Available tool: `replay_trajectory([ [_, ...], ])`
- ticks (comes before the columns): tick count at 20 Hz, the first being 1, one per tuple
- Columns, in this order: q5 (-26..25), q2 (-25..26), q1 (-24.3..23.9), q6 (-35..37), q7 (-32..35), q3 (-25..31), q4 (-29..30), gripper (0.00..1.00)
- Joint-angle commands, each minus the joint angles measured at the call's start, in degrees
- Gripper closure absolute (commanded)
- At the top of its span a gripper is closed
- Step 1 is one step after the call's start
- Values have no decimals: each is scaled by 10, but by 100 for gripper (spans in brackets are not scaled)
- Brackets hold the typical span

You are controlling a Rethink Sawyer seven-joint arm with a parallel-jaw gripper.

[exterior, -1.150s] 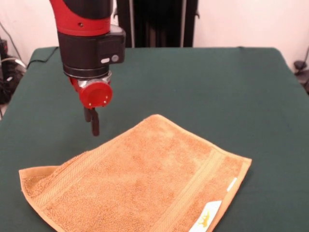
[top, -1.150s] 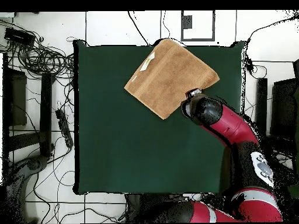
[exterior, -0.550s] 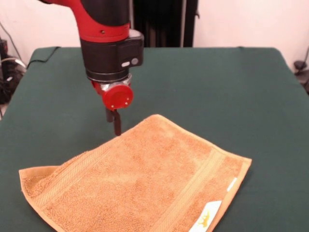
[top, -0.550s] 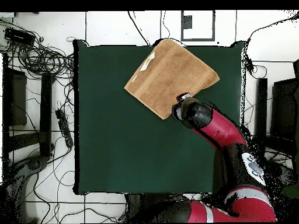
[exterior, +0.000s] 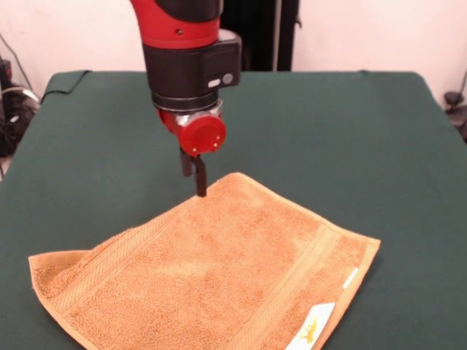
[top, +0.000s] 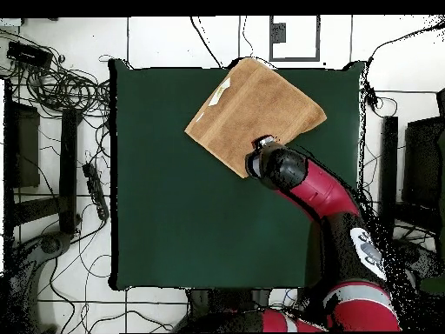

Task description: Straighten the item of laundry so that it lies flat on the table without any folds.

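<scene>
The item of laundry [exterior: 211, 270], an orange-tan terry towel with border bands, lies spread at an angle on the green table [exterior: 328, 131]. Its white label [exterior: 312, 324] with a yellow mark sits at the near right edge. The towel's left corner [exterior: 45, 264] is curled with a fold. My gripper [exterior: 198, 181] hangs just above the towel's far edge, left of its far corner, and holds nothing. In the overhead view the towel [top: 252, 109] reaches the table's top edge, and the arm's wrist [top: 274, 167] covers the gripper at the towel's lower edge.
Cables and stands [top: 61, 87] lie on the floor left of the table [top: 174, 217]. A dark stand [exterior: 248, 33] rises behind the table's far edge. Black equipment [top: 391, 156] stands to the right of the table.
The arm has moved along the towel's far edge, rightward in the front view, from beside the towel to just over its edge. The towel has not moved.
</scene>
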Motion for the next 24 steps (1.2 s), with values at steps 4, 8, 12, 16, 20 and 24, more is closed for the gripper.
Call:
replay_trajectory([
  [4, 48, -4, 29, 90, 111, 43, 47, 0],
  [8, 55, 10, 13, 48, 99, 67, 62, 0],
  [12, 54, 22, 13, 33, 95, 66, 62, 0],
  [16, 52, 26, 15, 31, 92, 63, 60, 0],
  [20, 50, 37, 8, 9, 86, 73, 62, 0],
  [24, 49, 45, 8, 0, 88, 72, 59, 0],
])
